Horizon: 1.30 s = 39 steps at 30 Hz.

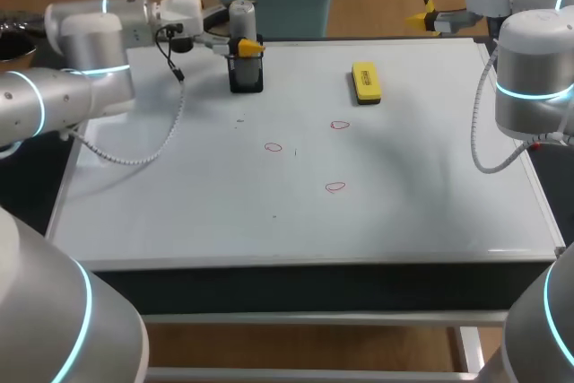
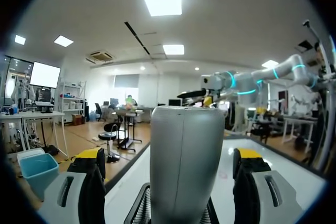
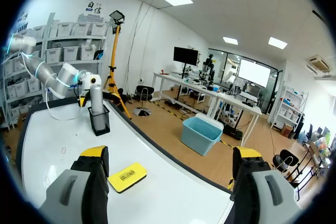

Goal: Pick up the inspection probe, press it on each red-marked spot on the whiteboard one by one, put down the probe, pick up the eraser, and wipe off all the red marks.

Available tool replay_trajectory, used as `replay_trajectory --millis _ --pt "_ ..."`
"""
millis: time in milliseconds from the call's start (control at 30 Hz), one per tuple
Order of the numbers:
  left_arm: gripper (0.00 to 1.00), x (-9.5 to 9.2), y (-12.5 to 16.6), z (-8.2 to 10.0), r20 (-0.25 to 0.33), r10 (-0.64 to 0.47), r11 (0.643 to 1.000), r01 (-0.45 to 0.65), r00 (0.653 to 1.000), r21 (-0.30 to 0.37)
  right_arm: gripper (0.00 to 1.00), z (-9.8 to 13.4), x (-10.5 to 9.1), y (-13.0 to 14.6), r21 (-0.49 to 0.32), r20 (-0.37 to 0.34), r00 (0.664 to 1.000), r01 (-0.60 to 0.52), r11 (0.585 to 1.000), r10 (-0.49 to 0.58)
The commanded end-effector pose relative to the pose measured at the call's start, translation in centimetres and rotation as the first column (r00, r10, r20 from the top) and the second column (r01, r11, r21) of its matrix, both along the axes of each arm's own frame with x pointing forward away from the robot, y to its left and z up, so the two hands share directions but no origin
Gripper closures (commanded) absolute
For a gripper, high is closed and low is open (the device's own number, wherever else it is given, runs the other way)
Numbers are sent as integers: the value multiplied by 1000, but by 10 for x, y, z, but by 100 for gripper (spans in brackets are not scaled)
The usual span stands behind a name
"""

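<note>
A: left gripper status?
B: Fingers wide apart, straddling the inspection probe. There's a clear gap on one side. The other finger sits right beside it, can't tell contact. Not clamped.
A: Probe location?
B: Upright in the black holder, near the far edge of the whiteboard, left of middle.
A: right gripper?
B: Fingers wide apart, nothing between them. It's up by the board's far right corner, facing across it.
A: Eraser?
B: The yellow eraser is flat on the board near the far edge, right of middle, well apart from the holder.
A: Marks?
B: Three red marks, small outlines spaced apart around the board's middle.
</note>
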State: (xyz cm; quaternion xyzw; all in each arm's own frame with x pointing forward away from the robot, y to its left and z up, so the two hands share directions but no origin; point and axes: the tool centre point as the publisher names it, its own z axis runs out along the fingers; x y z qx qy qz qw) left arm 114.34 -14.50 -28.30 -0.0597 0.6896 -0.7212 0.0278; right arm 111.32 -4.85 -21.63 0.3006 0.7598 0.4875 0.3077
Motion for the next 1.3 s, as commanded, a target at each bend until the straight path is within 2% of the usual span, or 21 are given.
replay_trajectory --millis 33,333,400,567,700,767,800,833,867,1033,1300 --pt "0 1 -3 2 0 -1 1000 1 1000 2 0 0 0 0 0 -1 1000 -1 1000 1" --pt "0 2 -7 6 -4 -1 1000 1 1000 10 0 0 0 0 0 -1 1000 -1 1000 1" --pt "7 2 -7 7 -3 -1 1000 1 1000 12 0 0 0 0 0 -1 1000 -1 1000 1" --pt "52 4 -3 5 -5 1 1000 -1 1000 17 0 0 0 0 0 -1 1000 -1 1000 1" --pt "56 1 -2 4 -7 3 1000 -3 1000 19 0 0 0 0 0 -1 1000 -1 1000 1" --pt "64 1 0 3 -9 2 1000 -2 1000 20 0 0 0 0 0 -1 1000 -1 1000 1" --pt "71 0 1 3 -9 2 1000 -2 1000 20 0 0 0 0 0 -1 1000 -1 1000 1" --pt "88 -1 1 3 -10 2 1000 -2 1000 19 0 0 0 0 0 -1 1000 -1 1000 1" --pt "100 -1 1 3 -9 2 1000 -2 1000 19 0 0 0 0 0 -1 1000 -1 1000 1" --pt "100 -2 3 4 -2 -2 1000 2 1000 20 0 0 0 0 0 -1 1000 -1 1000 1" --pt "100 -8 -1 21 15 5 999 -6 1000 39 0 0 0 0 0 -1 1000 -1 1000 1"
